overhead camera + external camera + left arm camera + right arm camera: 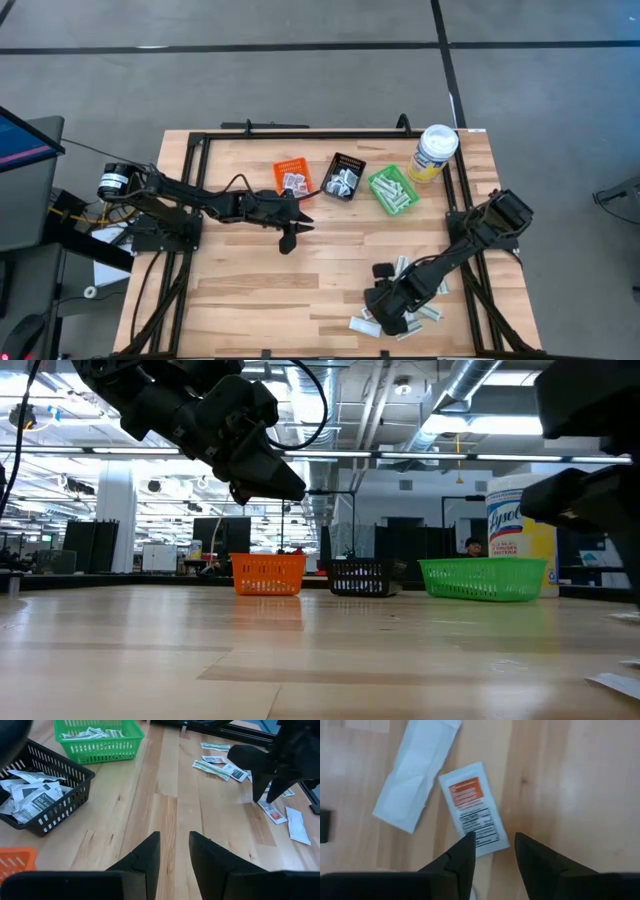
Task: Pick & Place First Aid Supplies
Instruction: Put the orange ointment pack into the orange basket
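Right gripper (492, 851) is hanging low over the packets scattered at the table's (250, 290) near right corner, jaws spread with a gap. A white packet with orange print (472, 810) is lying flat on the wood, its near end just at the jaw tips, not pinched. Left gripper (174, 849) is waiting mid-table, jaws parted, holding nothing.

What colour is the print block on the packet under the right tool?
Orange-red on the white packet; right wrist view.
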Robot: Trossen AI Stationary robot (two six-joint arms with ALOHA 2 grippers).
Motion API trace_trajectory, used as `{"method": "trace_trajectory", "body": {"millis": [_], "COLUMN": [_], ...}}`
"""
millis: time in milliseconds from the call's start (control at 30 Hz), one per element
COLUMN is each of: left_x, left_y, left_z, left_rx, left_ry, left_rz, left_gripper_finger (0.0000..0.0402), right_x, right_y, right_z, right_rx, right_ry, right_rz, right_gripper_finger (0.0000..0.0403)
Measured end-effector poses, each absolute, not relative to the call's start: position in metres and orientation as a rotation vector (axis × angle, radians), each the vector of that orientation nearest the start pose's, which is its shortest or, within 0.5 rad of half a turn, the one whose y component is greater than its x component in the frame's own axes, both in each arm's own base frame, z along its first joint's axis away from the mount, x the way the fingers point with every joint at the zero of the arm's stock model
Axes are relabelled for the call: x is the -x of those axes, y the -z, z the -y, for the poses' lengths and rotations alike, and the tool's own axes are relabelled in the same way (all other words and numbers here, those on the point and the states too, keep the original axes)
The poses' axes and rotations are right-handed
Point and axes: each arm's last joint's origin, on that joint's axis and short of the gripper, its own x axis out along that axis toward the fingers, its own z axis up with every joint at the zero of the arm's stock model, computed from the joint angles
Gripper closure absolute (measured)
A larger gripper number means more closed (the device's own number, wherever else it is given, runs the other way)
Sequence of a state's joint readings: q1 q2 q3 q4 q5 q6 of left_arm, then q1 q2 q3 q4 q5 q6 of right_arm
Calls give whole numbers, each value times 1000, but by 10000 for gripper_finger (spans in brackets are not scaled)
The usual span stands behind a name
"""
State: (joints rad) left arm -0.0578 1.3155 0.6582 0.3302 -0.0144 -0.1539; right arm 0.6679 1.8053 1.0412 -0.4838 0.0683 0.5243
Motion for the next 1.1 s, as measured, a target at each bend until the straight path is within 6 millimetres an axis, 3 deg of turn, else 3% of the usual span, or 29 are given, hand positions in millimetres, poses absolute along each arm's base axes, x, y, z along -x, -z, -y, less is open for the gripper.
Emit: {"method": "trace_trajectory", "body": {"millis": [333,500,633,833,1100], "left_x": [-275,-275,-275,-275,-275], "left_y": [-226,-226,-226,-226,-226], "left_z": [16,15,16,16,27], "left_rx": [141,141,141,157,207], "left_ry": [18,18,18,15,46], "left_rz": [-329,-329,-329,-329,-326], "left_gripper_finger": [298,298,298,298,298], "right_x": [-263,-263,-264,-268,-281], "right_y": [-119,-116,-117,-118,-143], "right_z": [-207,-206,-204,-202,-201], "right_rx": [62,55,49,42,135], "right_ry": [-176,-195,-192,-181,-82], "right_rz": [-1311,-1337,-1340,-1340,-1379], "right_gripper_finger": [282,343,395,391,401]}}
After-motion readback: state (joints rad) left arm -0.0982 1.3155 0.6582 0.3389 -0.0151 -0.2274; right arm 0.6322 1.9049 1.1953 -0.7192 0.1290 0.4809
